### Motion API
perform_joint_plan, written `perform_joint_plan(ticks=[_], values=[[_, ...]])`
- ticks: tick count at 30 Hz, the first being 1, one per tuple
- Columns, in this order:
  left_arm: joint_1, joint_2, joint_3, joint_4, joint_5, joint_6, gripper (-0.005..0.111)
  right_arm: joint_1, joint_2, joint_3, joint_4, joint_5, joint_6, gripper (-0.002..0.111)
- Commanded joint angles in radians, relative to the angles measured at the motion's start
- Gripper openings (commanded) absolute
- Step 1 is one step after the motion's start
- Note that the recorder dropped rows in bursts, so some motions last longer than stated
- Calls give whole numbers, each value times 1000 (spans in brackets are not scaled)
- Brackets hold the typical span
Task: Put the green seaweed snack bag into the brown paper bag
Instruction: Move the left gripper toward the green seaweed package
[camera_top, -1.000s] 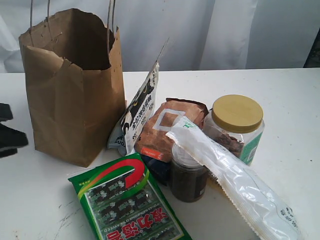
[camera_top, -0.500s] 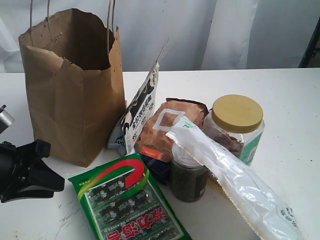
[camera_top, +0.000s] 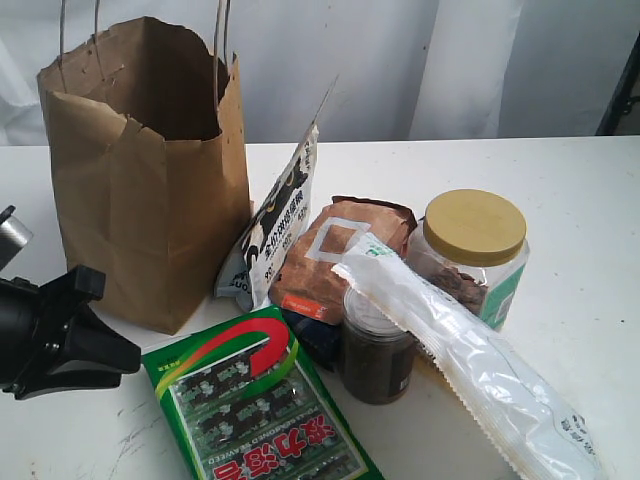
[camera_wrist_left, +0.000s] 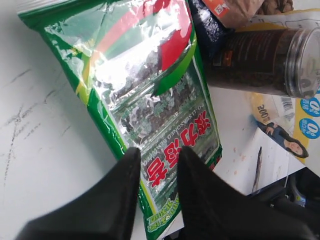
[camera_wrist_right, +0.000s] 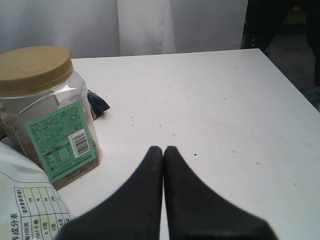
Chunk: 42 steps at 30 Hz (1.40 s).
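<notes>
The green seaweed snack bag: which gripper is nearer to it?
Left. The left gripper, slightly open, is at the edge of the green seaweed snack bag. The right gripper, shut, is away over the table, past the yellow-lidded jar.

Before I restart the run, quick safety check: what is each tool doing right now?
Left tool: open, empty, close to the seaweed bag.
Right tool: closed, holding nothing.

Big red Chinese characters on the green seaweed snack bag (camera_top: 262, 410) at six o'clock, with tiny white "SEASONED SEAWEED" beside them. Barcode on the jar (camera_top: 472, 255)'s green label (camera_wrist_right: 60, 137), its print too small. Blue "0%" roundels on a printed sheet (camera_wrist_left: 280, 117).
</notes>
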Motion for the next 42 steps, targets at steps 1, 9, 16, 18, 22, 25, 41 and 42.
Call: perform_joint_plan(ticks=[1, 9, 16, 18, 22, 25, 41, 42], values=[[-6, 0, -7, -31, 1, 9, 26, -5, -8, 4, 3, -15, 2, 0], [-6, 0, -7, -135, 37, 126, 50, -5, -8, 4, 3, -15, 2, 0], [14, 0, -7, -83, 16, 110, 83, -5, -8, 4, 3, -15, 2, 0], [14, 0, 5, -96, -4, 108, 76, -5, -8, 4, 3, -15, 2, 0], [12, 0, 86, -201, -78, 169, 75, -5, -8, 4, 3, -15, 2, 0], [12, 0, 153, -306, -127, 254, 78, -5, -8, 4, 3, -15, 2, 0], [-45, 135, 241, -576, -154, 484, 78, -5, -8, 4, 3, -15, 2, 0], [-66, 156, 241, -586, -165, 486, 78, -5, -8, 4, 3, -15, 2, 0]])
